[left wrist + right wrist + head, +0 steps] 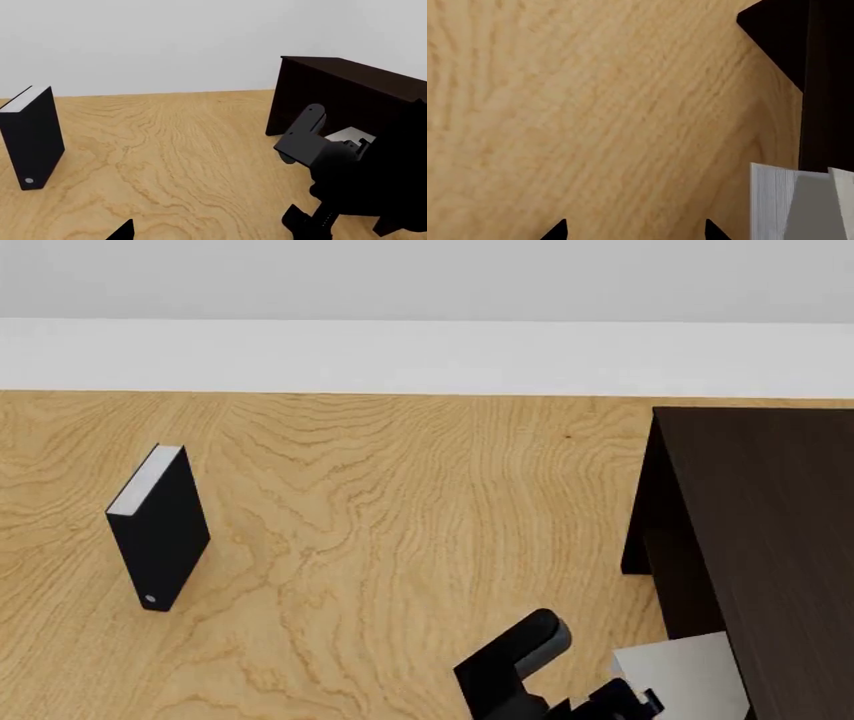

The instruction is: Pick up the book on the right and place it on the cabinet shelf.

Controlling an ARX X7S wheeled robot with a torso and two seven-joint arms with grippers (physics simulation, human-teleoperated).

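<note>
Wood-grain desk: light, bare between the cabinet and the black book.
Cabinet: very dark brown, far bigger than either book. It is the landmark for the places below.
Book: light grey with white page edges, hard against the cabinet's open side, at its near end in the head view. The right wrist view shows it overlapping the dark interior. I cannot tell whether it rests on the cabinet shelf or on the desk at the cabinet's foot.
Cabinet shelf: hidden under the top board, not made out in any view.
Black book: upright on the desk, well away from the cabinet on the far side of the open wood.
Right arm: reaches in just beside the cabinet, next to the grey book.
Right pincer: spread. Only bare desk shows between its two dark tips, and the book lies outside that gap, on the cabinet side.
Left pincer: spread and empty, held back from the cabinet and looking across the desk toward it.
Step in hand: my judgement is the placing end of the task, since the book is at the cabinet mouth and not gripped.
Next move calls for: checking that the book sits fully on the shelf. If so, draw the right arm straight back from the cabinet without brushing the cover. If not, bring the tips around the book and pinch it again.
</note>
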